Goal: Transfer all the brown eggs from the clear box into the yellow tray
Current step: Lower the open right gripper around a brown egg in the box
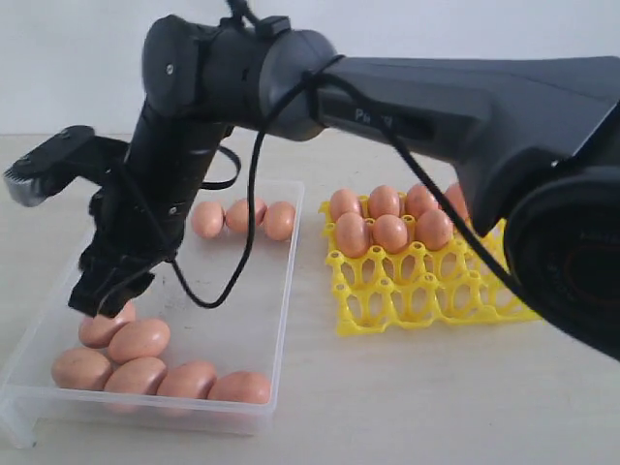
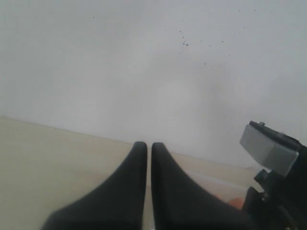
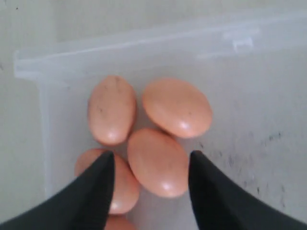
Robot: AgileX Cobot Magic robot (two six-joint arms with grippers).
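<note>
Right wrist view: one egg (image 3: 157, 163) is lying below the right gripper (image 3: 151, 154), whose jaws are standing wide apart, gripping nothing. It is lying among four others, near a corner of the box (image 3: 144, 48). In the exterior view, more eggs (image 1: 390, 232) are being carried in the far cups of the tray (image 1: 426, 295), right of the box. The left gripper (image 2: 149, 143) is being held almost closed, empty.
</note>
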